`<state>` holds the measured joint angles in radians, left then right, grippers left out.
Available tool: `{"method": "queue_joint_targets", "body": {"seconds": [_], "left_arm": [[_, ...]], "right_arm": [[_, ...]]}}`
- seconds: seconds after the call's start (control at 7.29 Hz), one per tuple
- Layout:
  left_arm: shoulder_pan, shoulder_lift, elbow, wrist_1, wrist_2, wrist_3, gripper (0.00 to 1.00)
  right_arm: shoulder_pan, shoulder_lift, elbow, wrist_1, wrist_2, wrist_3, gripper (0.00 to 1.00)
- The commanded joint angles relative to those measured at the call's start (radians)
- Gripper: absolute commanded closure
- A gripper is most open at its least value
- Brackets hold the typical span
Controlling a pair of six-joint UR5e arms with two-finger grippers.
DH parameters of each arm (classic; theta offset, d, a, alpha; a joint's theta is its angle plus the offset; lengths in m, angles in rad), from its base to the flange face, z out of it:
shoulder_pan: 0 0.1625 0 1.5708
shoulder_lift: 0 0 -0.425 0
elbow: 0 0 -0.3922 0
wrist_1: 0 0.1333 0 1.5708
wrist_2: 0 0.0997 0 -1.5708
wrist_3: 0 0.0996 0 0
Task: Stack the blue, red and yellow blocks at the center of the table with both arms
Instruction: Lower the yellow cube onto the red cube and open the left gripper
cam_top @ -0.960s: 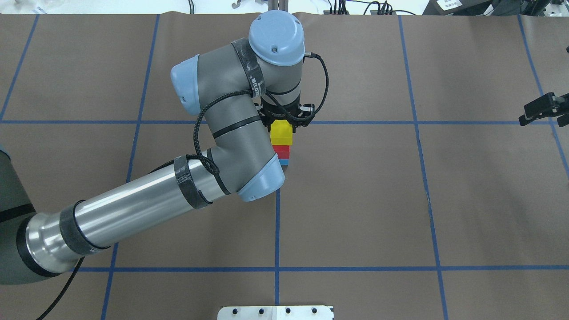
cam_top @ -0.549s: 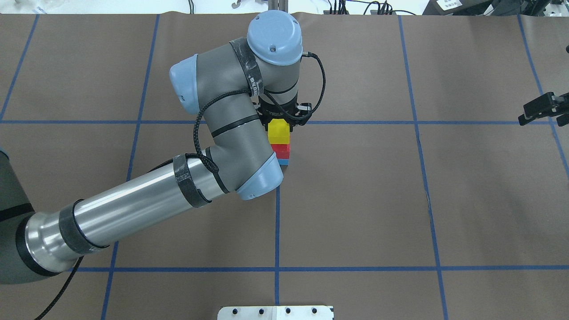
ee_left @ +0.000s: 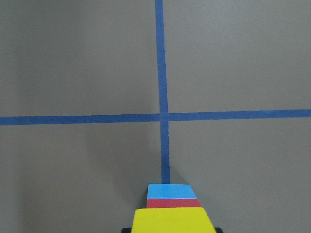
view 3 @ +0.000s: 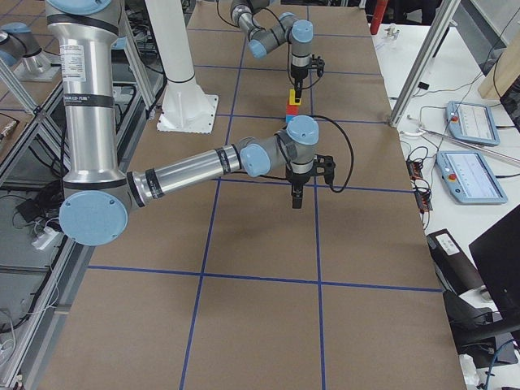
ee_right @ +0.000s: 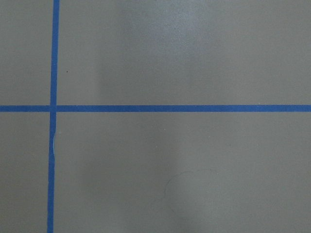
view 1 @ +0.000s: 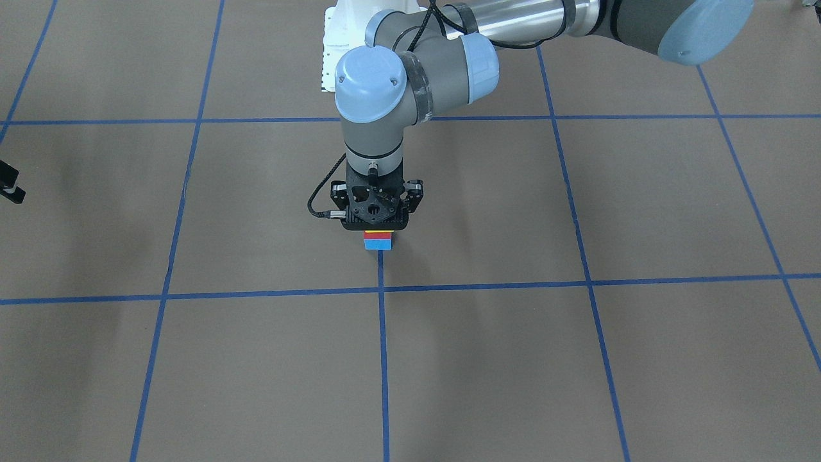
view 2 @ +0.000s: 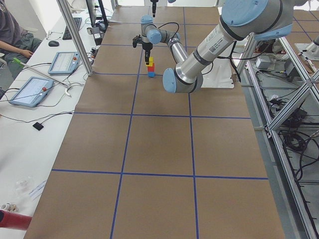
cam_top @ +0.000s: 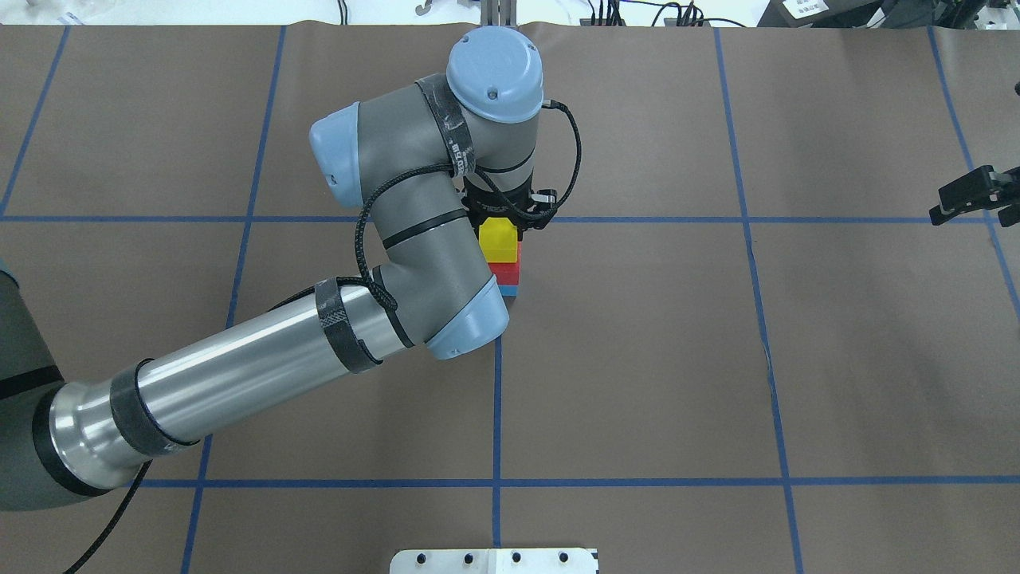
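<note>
A stack stands by the central tape crossing: the blue block [cam_top: 509,291] at the bottom, the red block [cam_top: 507,273] on it, the yellow block [cam_top: 498,239] on top. The left wrist view shows all three, yellow [ee_left: 174,221] nearest, then red [ee_left: 173,203] and blue [ee_left: 171,191]. My left gripper [cam_top: 504,217] points straight down over the stack and is shut on the yellow block, which rests on the red one; the front-facing view [view 1: 375,224] shows it covering most of the stack. My right gripper [cam_top: 940,211] hangs at the far right edge, open and empty, far from the stack.
Blue tape lines divide the brown table cover [cam_top: 637,359] into squares. The white base plate [cam_top: 494,560] sits at the robot's side of the table. Tablets [view 2: 64,62] and an aluminium post [view 2: 75,35] stand along the operators' side, where a person sits.
My left gripper has stayed almost still with the yellow block, and the block sits on the red one as before. The right arm has not moved.
</note>
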<state>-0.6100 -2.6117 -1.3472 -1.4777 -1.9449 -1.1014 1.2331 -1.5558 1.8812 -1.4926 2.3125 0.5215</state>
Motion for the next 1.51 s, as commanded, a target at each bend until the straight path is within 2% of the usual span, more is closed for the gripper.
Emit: {"method": "queue_joint_targets", "body": {"seconds": [0.0,1.37], "left_arm": [[0.001,-0.001,-0.001,0.0,-0.005,-0.005,1.0],[0.015,-0.001,-0.009,0.008,-0.006,-0.011,1.0]], "right_arm": [[0.0,-0.001,-0.001,0.0,-0.001,0.0,0.0],[0.0,-0.004,0.001,0.0,-0.001,0.0,0.0]]}}
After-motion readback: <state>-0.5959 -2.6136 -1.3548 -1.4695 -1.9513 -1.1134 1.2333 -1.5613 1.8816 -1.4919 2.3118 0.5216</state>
